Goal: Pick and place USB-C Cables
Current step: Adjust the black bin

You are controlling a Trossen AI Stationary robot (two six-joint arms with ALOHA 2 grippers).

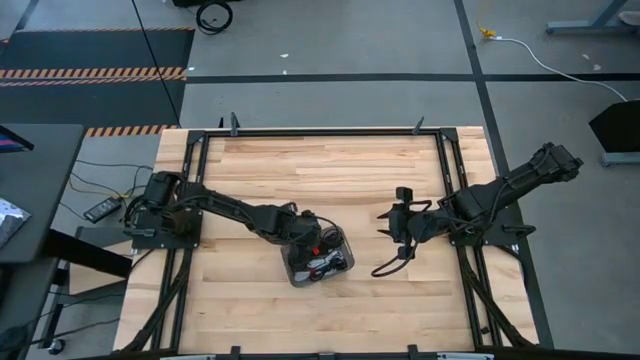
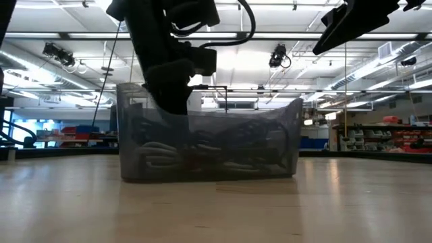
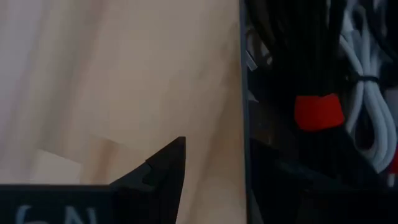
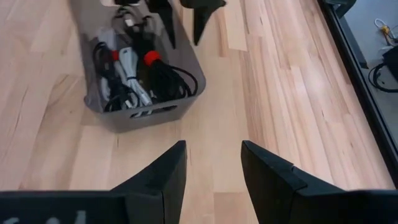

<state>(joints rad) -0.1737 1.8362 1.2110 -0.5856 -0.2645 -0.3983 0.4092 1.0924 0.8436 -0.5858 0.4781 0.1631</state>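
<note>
Cables [image 4: 140, 78] fill tray [image 4: 149, 115]; left fingers [image 4: 180, 15] straddle rim.

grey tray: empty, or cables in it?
Not empty. The grey tray holds several coiled USB-C cables, black and white, some red-banded; the low view shows the coils through its wall.

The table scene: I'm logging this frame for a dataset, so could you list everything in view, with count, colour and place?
tray: one, grey, on the table's front centre, holding the cables.
USB-C cables: several coiled bundles, exact count unclear, black and white, some with red bands, all inside the tray.
table: one, light wood, black frame.
left hand: dark, at the tray's rim, one finger inside and one outside, open.
right hand: dark, over bare wood right of the tray, open, empty.
</note>
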